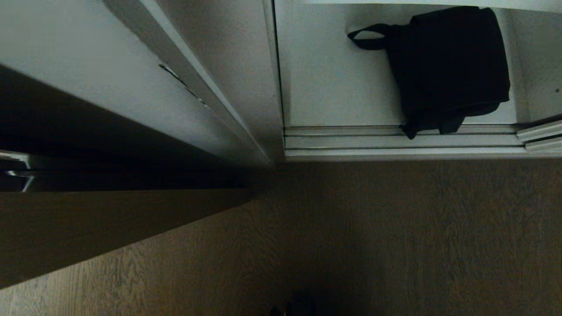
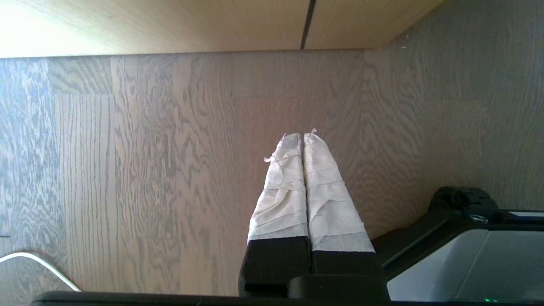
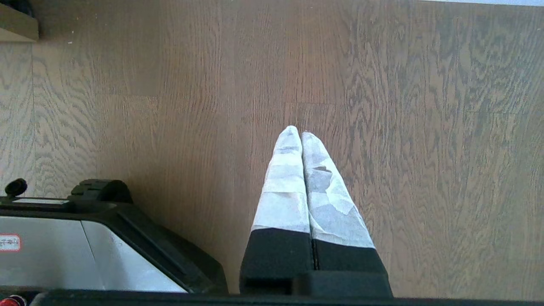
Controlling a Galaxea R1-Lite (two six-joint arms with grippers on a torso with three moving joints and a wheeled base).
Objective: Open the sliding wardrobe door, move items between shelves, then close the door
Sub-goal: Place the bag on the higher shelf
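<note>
— Down beside our base, both arms hang parked over the wood floor (image 3: 425, 127). What do we make of the left gripper (image 2: 302, 137)?

— Its two tape-wrapped fingers (image 2: 282, 191) are pressed flat together, nothing between them, tips pointing at bare floorboards. Beside it we see a corner of our own grey and black base (image 2: 459, 255), and a thin white cable (image 2: 38, 263) curves across the floor near the picture's edge.

— And the right gripper (image 3: 301, 132)?

— Same story: its fingers (image 3: 284, 187) meet along their whole length, gripping nothing, above the floor, with the base (image 3: 85, 242) just beside.

— Neither arm shows from the head, we note. Further out, where is the black bundle (image 1: 448, 66)?

— From the head view it lies on a white shelf (image 1: 333, 79) inside the wardrobe compartment, well apart from both grippers. One strap loop (image 1: 369, 37) sticks out to its left, and its lower end and straps hang over the front edge onto the sliding track (image 1: 395, 142).

— The compartment stands uncovered there?

— Yes, we look straight in. At the right edge, the bottom rails of the sliding wardrobe door (image 1: 542, 134) just enter view on the track. Left of the compartment rises a white side panel (image 1: 131, 79), with a dark gap and brown boards below.
</note>
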